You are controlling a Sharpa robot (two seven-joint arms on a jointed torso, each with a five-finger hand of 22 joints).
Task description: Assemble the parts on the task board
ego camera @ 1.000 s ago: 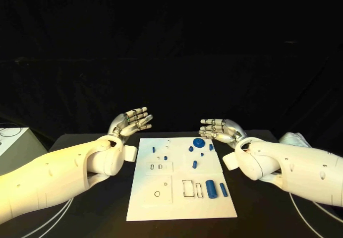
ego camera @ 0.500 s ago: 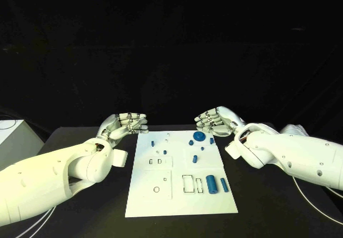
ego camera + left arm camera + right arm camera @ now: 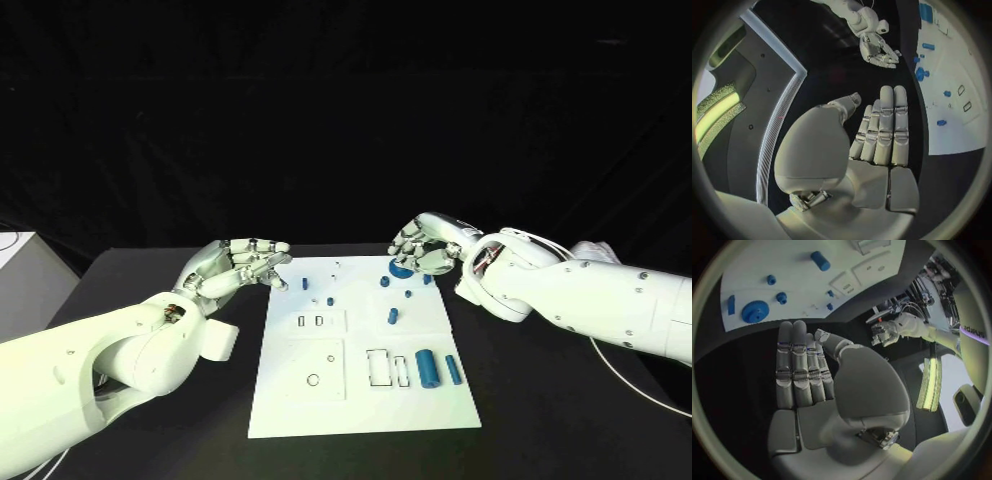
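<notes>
Black tabletop carries the white task board between our arms. Both hands are empty: our left hand holds its fingers straight and together, our right hand likewise. We judge nothing is picked yet; next, our right hand must grasp the blue gear just below its fingers.

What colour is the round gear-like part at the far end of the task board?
Blue. The gear-like part shows best in the right wrist view, lying on the white task board.
</notes>
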